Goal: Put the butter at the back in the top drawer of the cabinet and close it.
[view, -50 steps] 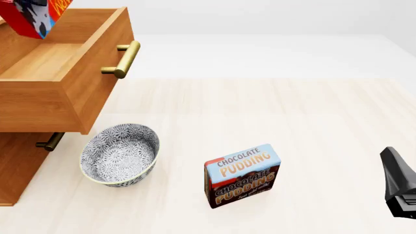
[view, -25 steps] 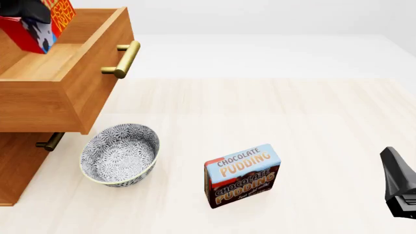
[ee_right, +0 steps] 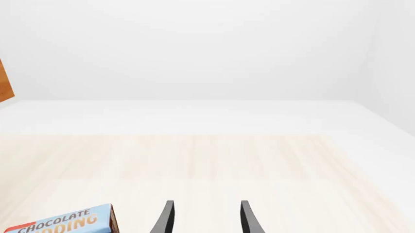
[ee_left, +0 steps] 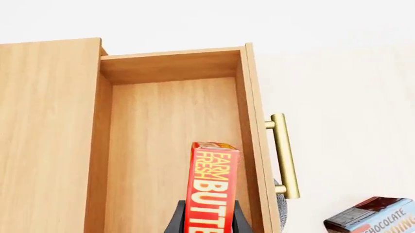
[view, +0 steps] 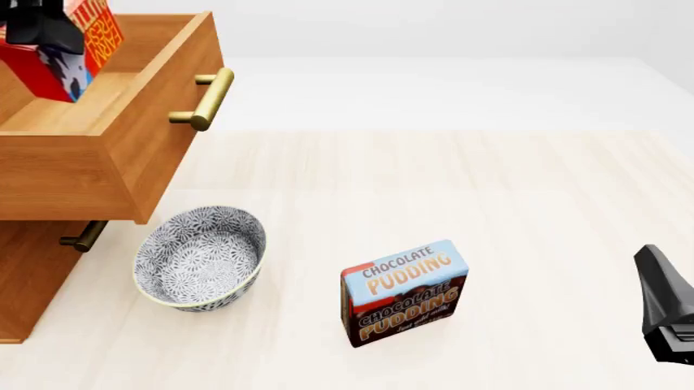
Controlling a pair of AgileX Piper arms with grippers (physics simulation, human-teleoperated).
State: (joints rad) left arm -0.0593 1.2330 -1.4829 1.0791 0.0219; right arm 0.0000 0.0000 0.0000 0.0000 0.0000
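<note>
Left claw point(ee_left: 207, 224) grips the butter point(ee_left: 213, 187) upright above the open top drawer point(ee_left: 172, 145), close to its handle-side wall; release here risks the box tipping and jamming closure; right claw point(ee_right: 205, 218) open, idle.

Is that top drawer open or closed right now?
Open. The top drawer sticks out from the cabinet, its bare wood floor showing beneath the butter.

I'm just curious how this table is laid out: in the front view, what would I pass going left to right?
Butter held over the open top drawer → patterned bowl → Chocolate Pudding box → right gripper.
</note>
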